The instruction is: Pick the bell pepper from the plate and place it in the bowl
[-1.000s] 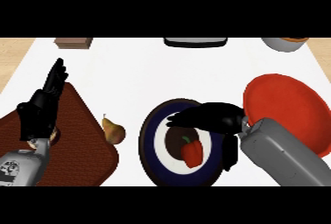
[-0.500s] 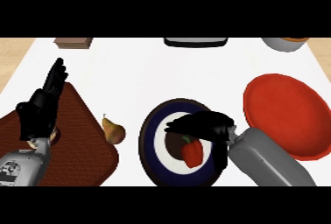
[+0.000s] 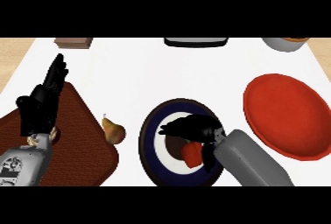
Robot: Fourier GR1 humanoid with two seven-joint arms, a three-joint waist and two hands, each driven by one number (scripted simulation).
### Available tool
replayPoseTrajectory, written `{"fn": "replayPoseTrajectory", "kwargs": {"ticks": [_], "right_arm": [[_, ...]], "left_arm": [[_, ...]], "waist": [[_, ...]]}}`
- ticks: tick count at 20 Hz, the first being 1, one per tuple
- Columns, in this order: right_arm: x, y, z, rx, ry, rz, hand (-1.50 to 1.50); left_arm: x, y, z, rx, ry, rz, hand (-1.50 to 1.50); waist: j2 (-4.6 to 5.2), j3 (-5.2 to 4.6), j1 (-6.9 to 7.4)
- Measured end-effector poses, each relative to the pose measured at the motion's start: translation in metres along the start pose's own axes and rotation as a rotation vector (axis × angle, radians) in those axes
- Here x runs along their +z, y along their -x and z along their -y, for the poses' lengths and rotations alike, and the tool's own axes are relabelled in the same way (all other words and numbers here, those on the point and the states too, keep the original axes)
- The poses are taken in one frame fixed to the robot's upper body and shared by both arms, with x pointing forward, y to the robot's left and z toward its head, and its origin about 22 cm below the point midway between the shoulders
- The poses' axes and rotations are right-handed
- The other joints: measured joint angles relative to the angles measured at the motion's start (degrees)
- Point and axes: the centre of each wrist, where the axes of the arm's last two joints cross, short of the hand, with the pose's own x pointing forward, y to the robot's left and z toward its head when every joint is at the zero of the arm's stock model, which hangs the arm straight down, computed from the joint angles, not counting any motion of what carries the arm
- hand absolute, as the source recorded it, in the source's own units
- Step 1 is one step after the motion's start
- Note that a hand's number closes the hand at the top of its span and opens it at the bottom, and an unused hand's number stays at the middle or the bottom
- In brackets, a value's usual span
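Since a moment ago, the right hand has slid lower and further left over the plate, fingers not yet curled around the red bell pepper. It remains on the plate, unlifted. Carrying it to the red bowl at three o'clock remains. Left hand rests open at nine o'clock.

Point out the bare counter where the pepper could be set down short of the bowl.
Widest free patch: white counter above the plate, between the left hand and the red bowl. A narrow strip separates plate and bowl. Crowded: the gap left of the plate holds a pear; the right hand covers the bell pepper.
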Motion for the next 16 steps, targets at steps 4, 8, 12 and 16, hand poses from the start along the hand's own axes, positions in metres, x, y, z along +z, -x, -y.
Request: {"fn": "replayPoseTrajectory", "kwargs": {"ticks": [4, 8, 12, 16], "right_arm": [[-0.008, 0.005, -0.007, 0.068, 0.004, 0.019, 1.50], [-0.009, 0.007, -0.001, 0.109, 0.038, 0.054, 1.50], [-0.012, 0.011, -0.008, 0.120, 0.070, 0.079, 1.50], [-0.006, 0.006, -0.007, 0.103, 0.081, 0.113, 1.50]], "left_arm": [[-0.001, 0.001, 0.005, -0.003, -0.003, -0.004, 0.00], [0.006, 0.003, 0.002, 0.001, 0.000, 0.001, 0.00], [0.007, 0.002, 0.002, 0.002, -0.002, -0.003, 0.00], [0.004, 0.000, -0.001, -0.003, -0.007, -0.004, 0.00]], "waist": [[-0.27, -0.08, 0.03], [-0.34, -0.04, 0.09], [-0.53, -0.06, 0.04], [-0.39, -0.03, -0.11]]}}
